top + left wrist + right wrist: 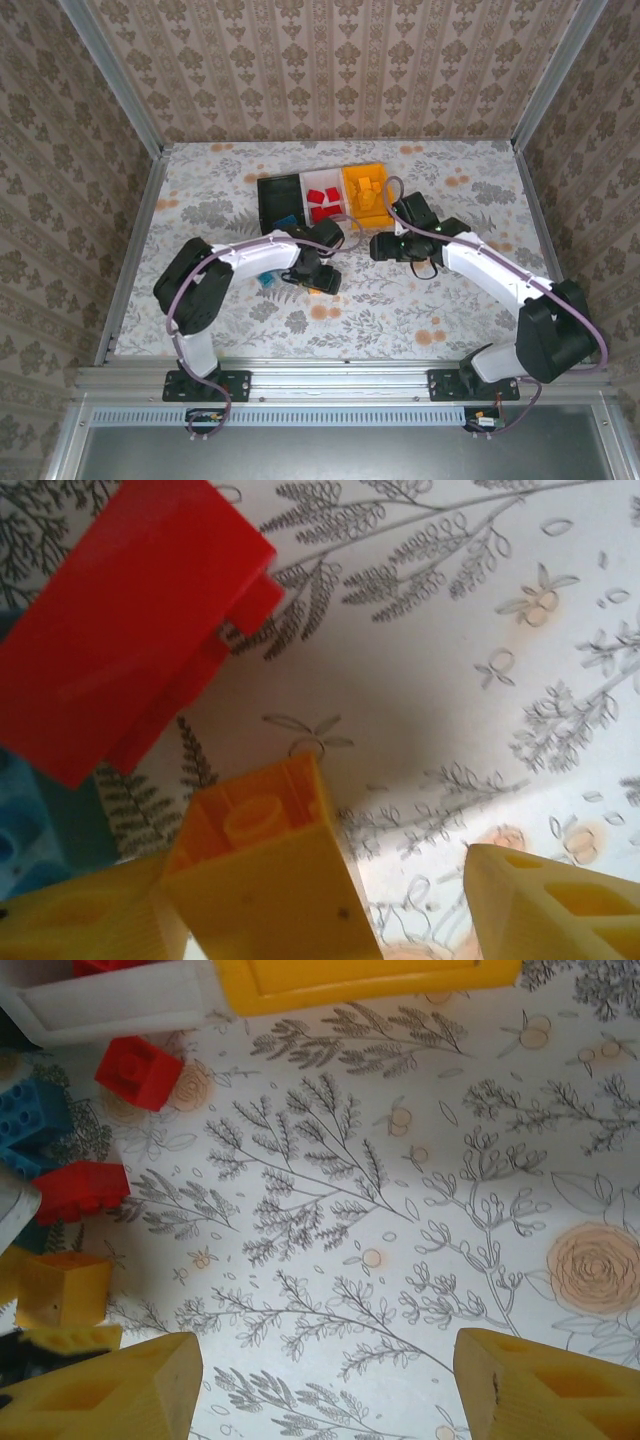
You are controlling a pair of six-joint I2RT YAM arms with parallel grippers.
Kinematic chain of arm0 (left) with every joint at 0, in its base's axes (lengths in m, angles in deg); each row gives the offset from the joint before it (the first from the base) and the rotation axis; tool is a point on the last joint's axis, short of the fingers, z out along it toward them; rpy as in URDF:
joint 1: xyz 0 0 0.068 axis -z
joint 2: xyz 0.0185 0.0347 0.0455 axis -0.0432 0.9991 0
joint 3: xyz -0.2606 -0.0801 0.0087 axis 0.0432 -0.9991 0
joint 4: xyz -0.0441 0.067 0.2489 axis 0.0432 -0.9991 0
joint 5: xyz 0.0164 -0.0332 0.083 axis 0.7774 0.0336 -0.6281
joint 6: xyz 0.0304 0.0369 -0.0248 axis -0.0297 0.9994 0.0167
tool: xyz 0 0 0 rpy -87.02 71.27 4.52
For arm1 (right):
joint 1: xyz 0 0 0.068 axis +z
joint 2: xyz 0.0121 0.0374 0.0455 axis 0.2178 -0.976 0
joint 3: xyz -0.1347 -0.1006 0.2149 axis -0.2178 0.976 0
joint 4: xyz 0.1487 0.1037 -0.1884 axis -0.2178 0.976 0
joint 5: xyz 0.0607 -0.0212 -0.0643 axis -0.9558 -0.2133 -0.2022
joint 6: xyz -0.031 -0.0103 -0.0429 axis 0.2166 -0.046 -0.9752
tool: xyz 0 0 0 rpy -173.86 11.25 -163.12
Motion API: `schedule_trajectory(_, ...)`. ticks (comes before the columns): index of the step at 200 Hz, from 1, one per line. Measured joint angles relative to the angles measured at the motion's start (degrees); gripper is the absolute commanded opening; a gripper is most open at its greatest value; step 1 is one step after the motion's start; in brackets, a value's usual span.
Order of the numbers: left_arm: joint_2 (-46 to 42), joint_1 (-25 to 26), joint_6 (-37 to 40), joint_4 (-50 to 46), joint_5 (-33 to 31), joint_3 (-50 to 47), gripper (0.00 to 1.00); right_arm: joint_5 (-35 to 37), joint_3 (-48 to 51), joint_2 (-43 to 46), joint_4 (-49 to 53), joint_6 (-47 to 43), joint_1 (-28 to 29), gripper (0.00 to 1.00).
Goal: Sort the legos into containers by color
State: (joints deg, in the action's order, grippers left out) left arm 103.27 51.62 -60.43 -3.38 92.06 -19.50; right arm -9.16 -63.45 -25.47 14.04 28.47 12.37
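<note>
An orange-yellow lego (262,865) stands between the fingers of my left gripper (330,900), touching the left finger, while the right finger (545,900) is well clear of it; the gripper is open. A big red lego (120,630) and a blue one (25,830) lie just beyond. From above, my left gripper (322,283) is low over the table in front of the black bin (272,198), white bin (309,183) and orange-yellow bin (351,181). My right gripper (325,1370) is open over bare tablecloth, near the orange-yellow bin (360,980).
To the left in the right wrist view lie two red legos (137,1070) (80,1190), a blue one (30,1120) and the orange one (62,1288). The white bin's wall (120,1005) is at the top. A blue lego (268,278) lies under the left arm.
</note>
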Motion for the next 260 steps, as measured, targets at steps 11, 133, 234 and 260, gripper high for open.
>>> schedule_trajectory(11, 1.6, 0.2, 0.3, -0.5, -0.8, 1.2, 0.57, 0.0, 0.9, 0.9, -0.1, 0.0, -0.3, 0.68)
schedule_trajectory(133, 1.7, 1.8, 1.5, -4.0, -1.2, 4.3, 0.33, -0.4, 4.3, 8.1, -0.2, 0.1, -3.5, 0.68)
schedule_trajectory(234, 4.2, -7.7, 10.8, -5.9, 2.7, 41.0, 0.34, 0.5, 22.3, 22.2, -3.4, 9.2, -5.5, 0.67)
schedule_trajectory(260, 11.6, -8.0, 13.5, -4.2, 2.0, 49.5, 0.34, 0.5, 25.7, 25.2, -3.6, 10.8, -5.5, 0.67)
